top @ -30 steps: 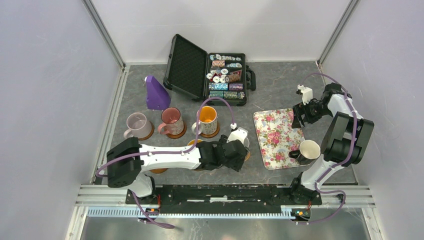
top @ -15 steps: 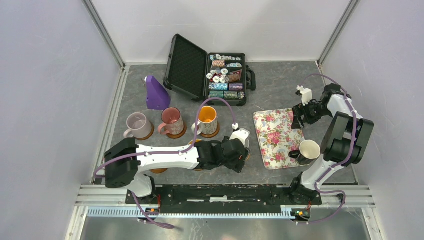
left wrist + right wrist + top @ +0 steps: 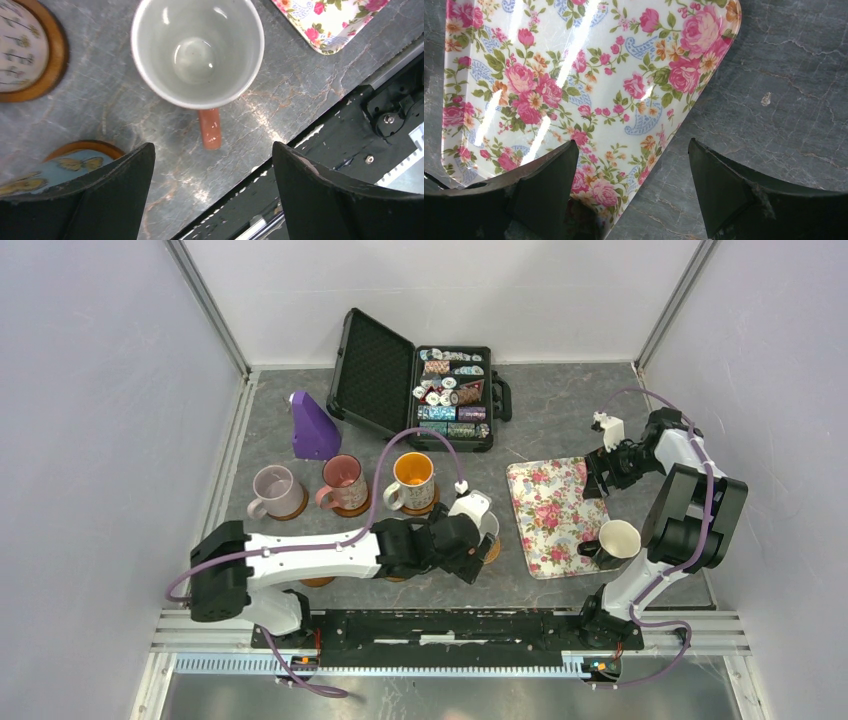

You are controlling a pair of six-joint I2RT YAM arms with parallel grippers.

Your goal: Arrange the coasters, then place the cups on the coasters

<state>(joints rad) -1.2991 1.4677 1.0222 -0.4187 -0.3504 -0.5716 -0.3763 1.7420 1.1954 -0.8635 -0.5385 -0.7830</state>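
Hovering wide open, the left end effector [image 3: 212, 146] is seen with nothing in its hold. The white cup [image 3: 197, 52] stands upright just ahead of the fingers, apart from both, its pinkish handle turned back toward the gap, as would suit a grip by the handle side. A brown edge is glimpsed beside that cup from overhead, so a coaster beneath it is judged likely, though the wrist view hides it. Left of the fingers two cups are shown, the butterfly cup [image 3: 75, 159] close by and the flowered cup [image 3: 22, 45] farther ahead, already set on coasters. The right end effector [image 3: 632, 142] is held spread and empty above a corner of the floral tray [image 3: 574, 75], with the black cup [image 3: 617, 538] waiting near, on its base side.
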